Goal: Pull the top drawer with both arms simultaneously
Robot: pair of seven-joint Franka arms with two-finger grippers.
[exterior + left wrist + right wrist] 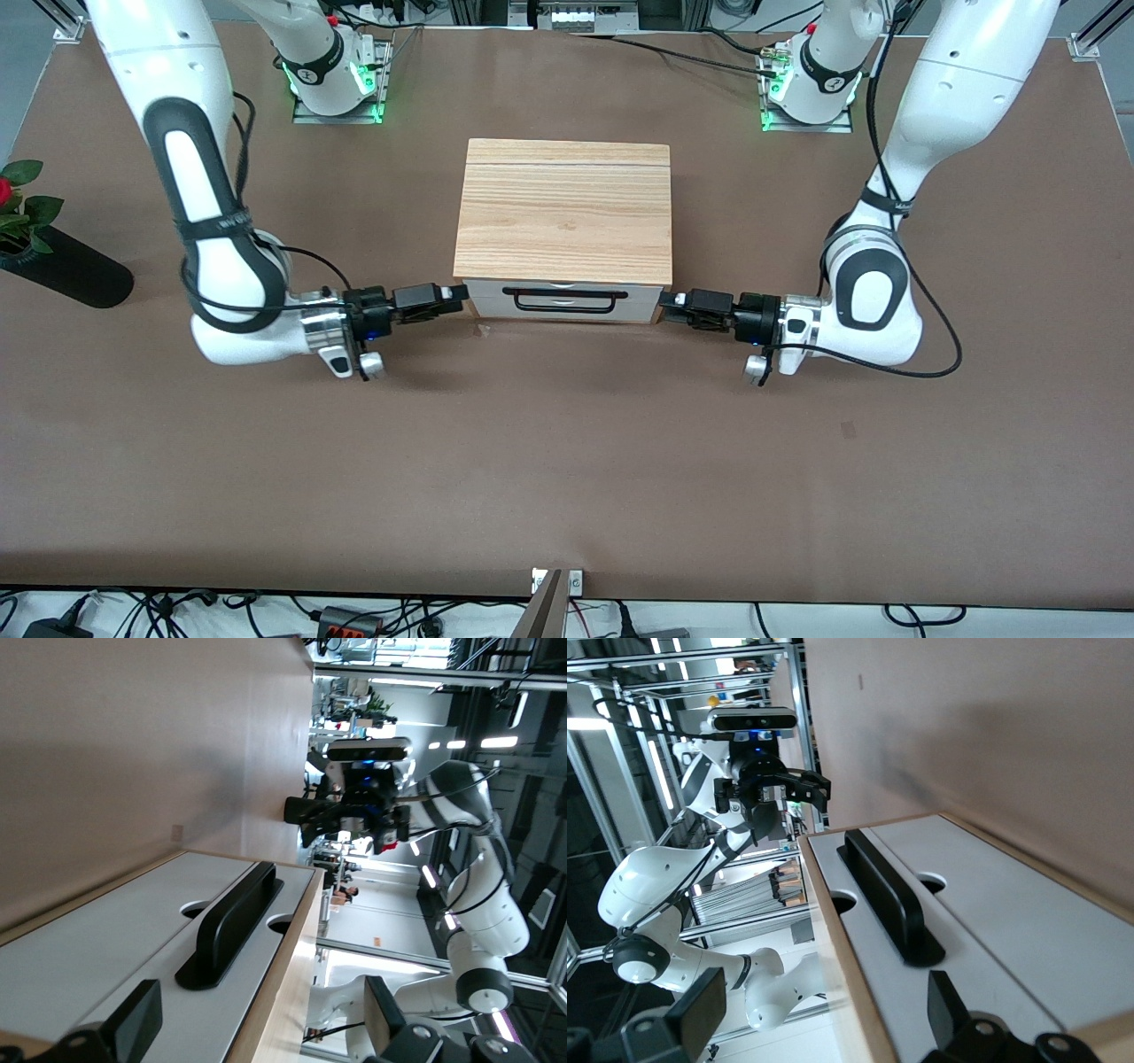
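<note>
From the front, the top drawer (563,299) sits shut in the wooden cabinet (563,217) at the middle of the surface (567,461); it looks stiff and light, best taken by its black handle (559,300). The left tool (679,305) and right tool (450,298) flank the drawer's front corners. Both wrist views show each tool spread wide, holding nothing (handle ahead, untouched).
</note>
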